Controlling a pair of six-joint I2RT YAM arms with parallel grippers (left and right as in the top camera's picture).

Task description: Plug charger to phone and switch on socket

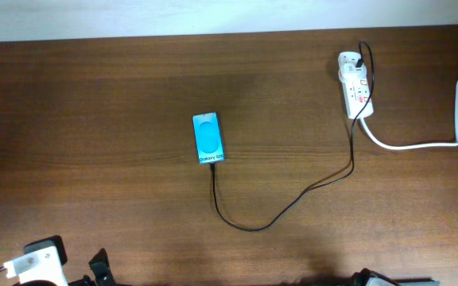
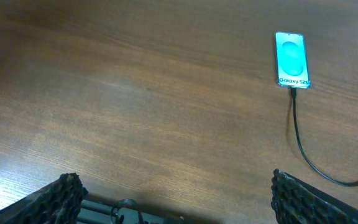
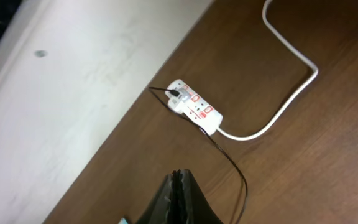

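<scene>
Charger (image 1: pixel 214 187) links phone (image 1: pixel 207 139) and socket (image 1: pixel 355 83); white cord (image 1: pixel 420 144) nearby.

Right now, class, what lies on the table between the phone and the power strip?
Only the thin black cable, running in a loop from the phone to the power strip across the bare table. The overhead view shows it best.

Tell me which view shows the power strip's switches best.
Right wrist: the power strip is largest there, its red switches distinct. Overhead shows the power strip small, the switches mere specks; left wrist misses it.
</scene>
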